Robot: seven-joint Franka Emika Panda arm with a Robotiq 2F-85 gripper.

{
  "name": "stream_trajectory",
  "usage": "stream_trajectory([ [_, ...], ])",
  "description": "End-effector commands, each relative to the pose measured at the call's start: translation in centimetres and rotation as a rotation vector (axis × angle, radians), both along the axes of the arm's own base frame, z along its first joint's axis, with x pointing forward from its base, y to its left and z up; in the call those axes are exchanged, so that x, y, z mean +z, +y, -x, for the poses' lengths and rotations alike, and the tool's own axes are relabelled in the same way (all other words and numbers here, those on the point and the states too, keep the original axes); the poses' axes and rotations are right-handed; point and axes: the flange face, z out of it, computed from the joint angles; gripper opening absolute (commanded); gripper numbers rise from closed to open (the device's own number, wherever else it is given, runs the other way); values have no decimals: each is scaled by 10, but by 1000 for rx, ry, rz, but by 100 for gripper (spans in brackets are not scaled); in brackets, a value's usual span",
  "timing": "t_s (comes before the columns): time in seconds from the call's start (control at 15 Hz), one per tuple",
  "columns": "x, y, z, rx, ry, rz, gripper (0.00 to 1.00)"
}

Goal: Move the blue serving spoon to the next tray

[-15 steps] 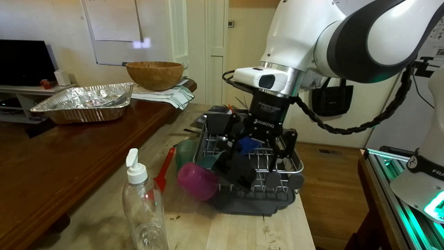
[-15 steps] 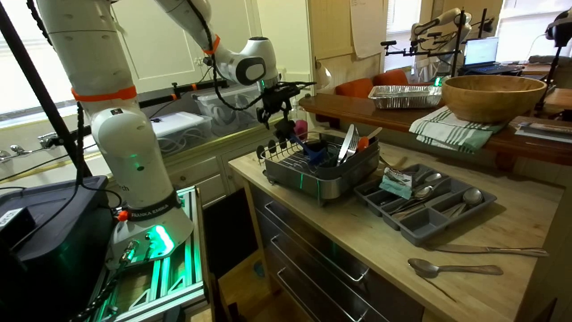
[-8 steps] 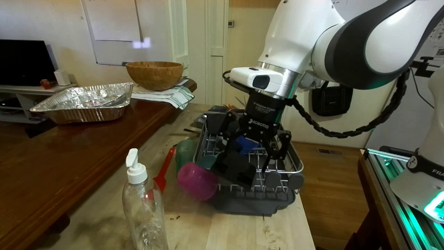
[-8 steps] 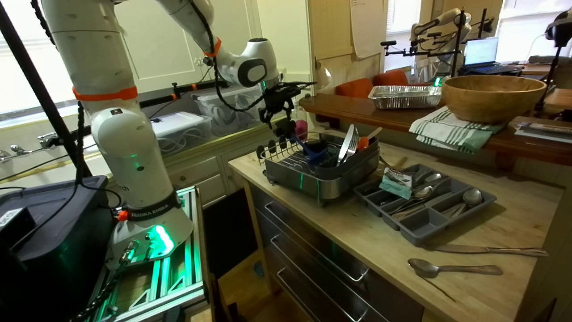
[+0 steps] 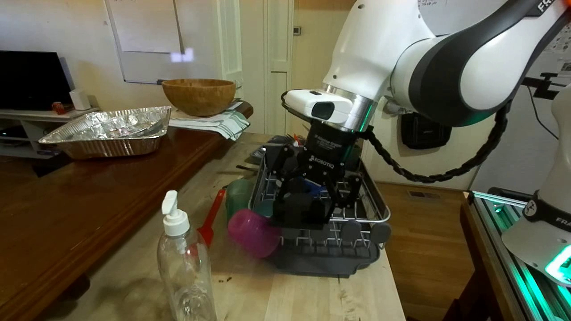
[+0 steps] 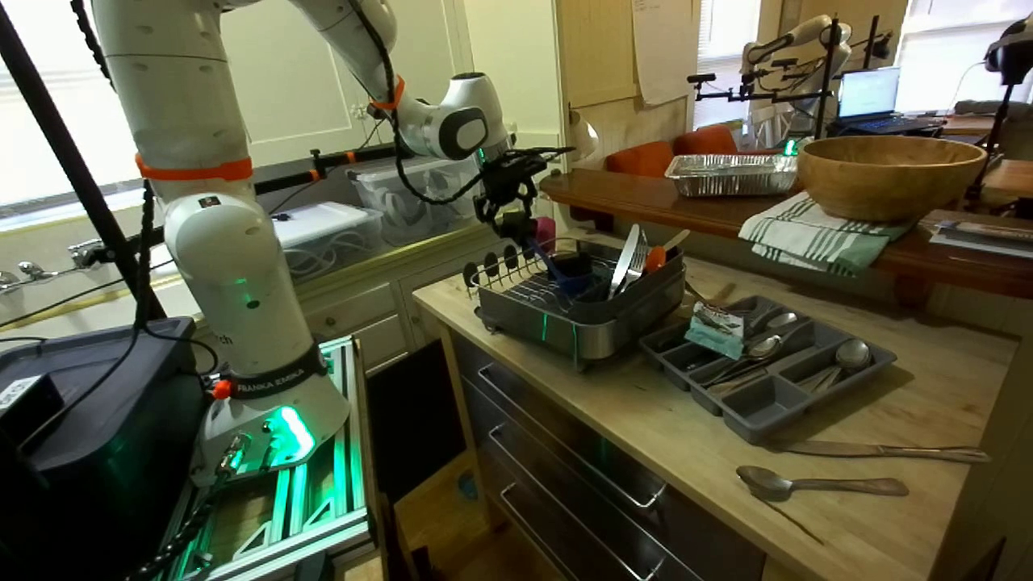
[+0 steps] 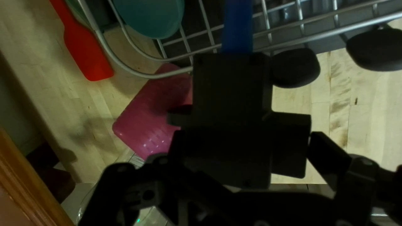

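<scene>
Dish rack point(image 6: 524, 320) and magenta cup point(image 5: 254, 232) crowd the black block point(image 7: 230, 91) ending the blue spoon point(image 7: 237, 26); my hand point(image 5: 306, 207) stands spread apart around it, red spatula point(image 7: 84, 48) nearby.

Tool point(image 5: 306, 208) now nearer magenta cup point(image 5: 254, 232)

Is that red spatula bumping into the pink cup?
Apart. The wrist view shows it plainly: a strip of bare wooden counter lies between the red spatula and the pink cup.
</scene>
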Motion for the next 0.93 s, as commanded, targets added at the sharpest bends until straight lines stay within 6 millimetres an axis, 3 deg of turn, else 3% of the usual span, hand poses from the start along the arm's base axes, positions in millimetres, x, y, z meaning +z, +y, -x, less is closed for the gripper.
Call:
stream_trajectory([
  [0.0, -10, 10, -8, 6, 14, 1, 68],
  [0.13, -8, 13, -7, 11, 11, 1, 53],
  [0.47, 10, 13, 11, 20, 1, 18, 38],
  [0.73, 32, 7, 38, -10, -64, 53, 1],
  [0.87, 34, 3, 45, -24, -71, 61, 0],
])
